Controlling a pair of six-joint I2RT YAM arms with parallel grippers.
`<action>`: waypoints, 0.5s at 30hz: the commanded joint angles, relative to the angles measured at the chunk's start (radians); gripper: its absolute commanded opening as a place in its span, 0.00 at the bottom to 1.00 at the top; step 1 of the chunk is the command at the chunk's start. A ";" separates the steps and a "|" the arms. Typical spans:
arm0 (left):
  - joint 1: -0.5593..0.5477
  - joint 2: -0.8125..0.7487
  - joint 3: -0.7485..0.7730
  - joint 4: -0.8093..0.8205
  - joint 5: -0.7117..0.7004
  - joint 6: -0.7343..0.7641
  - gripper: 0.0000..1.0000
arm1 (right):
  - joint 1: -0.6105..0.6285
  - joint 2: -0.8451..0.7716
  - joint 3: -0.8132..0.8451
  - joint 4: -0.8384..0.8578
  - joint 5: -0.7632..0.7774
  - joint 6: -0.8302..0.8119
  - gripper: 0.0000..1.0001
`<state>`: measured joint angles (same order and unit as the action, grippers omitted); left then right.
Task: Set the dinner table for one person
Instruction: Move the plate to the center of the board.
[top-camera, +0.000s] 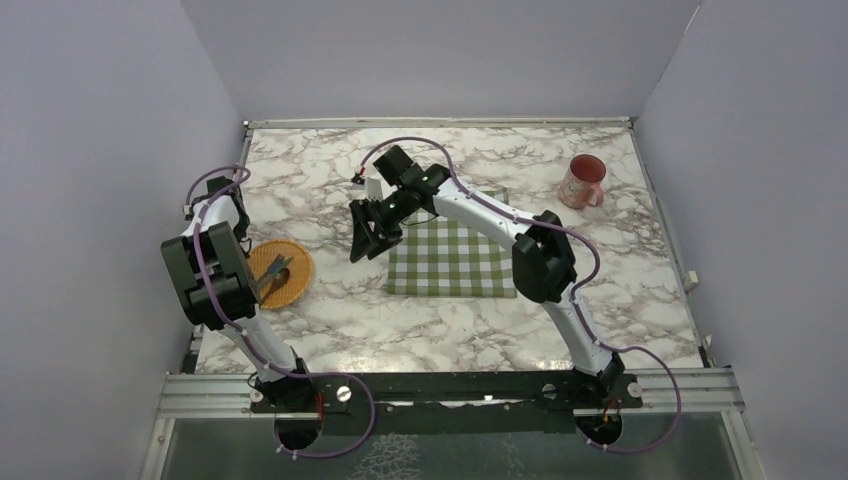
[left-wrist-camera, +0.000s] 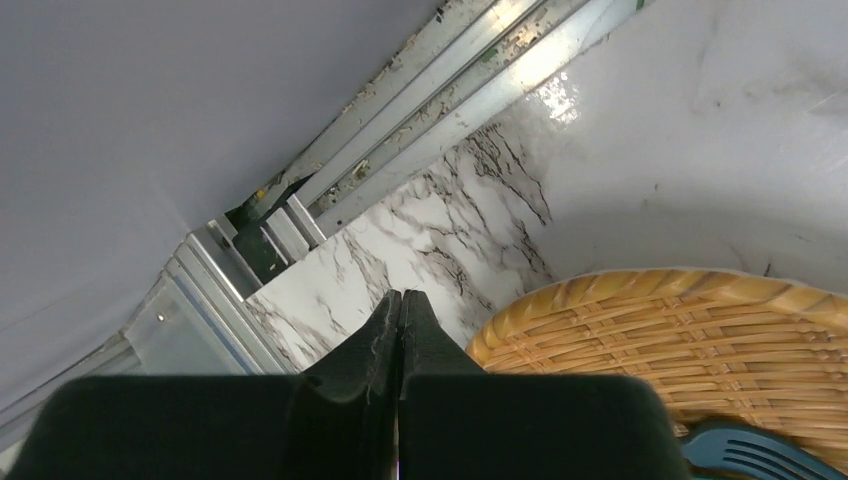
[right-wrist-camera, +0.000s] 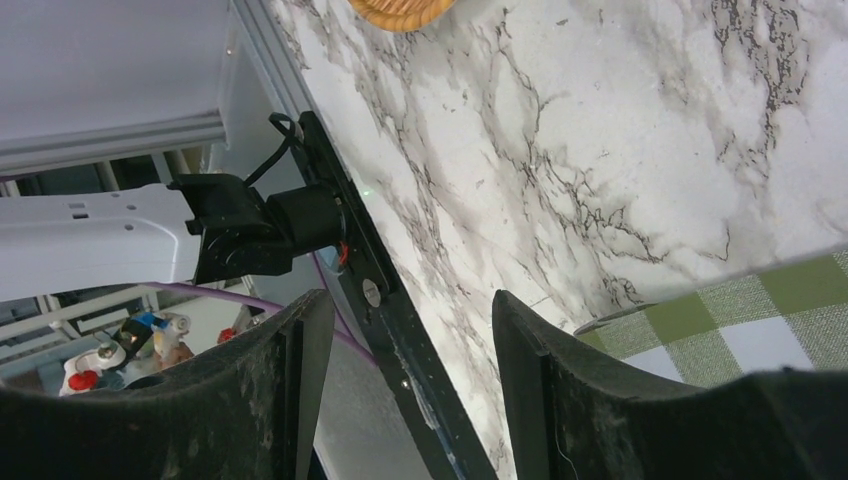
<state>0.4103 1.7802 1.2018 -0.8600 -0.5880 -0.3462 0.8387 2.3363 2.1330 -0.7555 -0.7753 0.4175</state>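
Note:
The dinner table (top-camera: 330, 320) is a white marble-pattern top with a metal frame. A green-and-white checked cloth (top-camera: 450, 258) lies at its middle. A round wicker basket (top-camera: 292, 272) at the left holds blue-grey cutlery (top-camera: 276, 274); a blue fork (left-wrist-camera: 752, 456) shows in the left wrist view. A pink mug (top-camera: 583, 182) stands at the back right. My left gripper (left-wrist-camera: 400, 300) is shut and empty, beside the basket's rim (left-wrist-camera: 640, 300). My right gripper (top-camera: 368, 243) is open and empty, above the marble just left of the cloth, as the right wrist view (right-wrist-camera: 410, 300) shows.
A small white part of the right gripper sits behind its fingers. Grey walls enclose the table on three sides. The metal frame rail (left-wrist-camera: 440, 110) runs close to the left gripper. The left arm's base (right-wrist-camera: 250, 225) and the front rail show past the right fingers.

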 joint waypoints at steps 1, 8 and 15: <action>-0.023 0.008 -0.014 0.006 -0.043 0.023 0.00 | 0.006 -0.066 -0.015 0.055 -0.028 -0.010 0.63; -0.040 0.031 -0.018 0.005 -0.040 0.032 0.00 | 0.007 -0.073 -0.015 0.052 -0.032 -0.022 0.63; -0.042 0.055 -0.022 0.005 -0.024 0.030 0.00 | 0.006 -0.090 -0.032 0.054 -0.024 -0.031 0.63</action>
<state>0.3733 1.8111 1.1851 -0.8593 -0.5964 -0.3264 0.8387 2.3100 2.1227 -0.7250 -0.7792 0.4068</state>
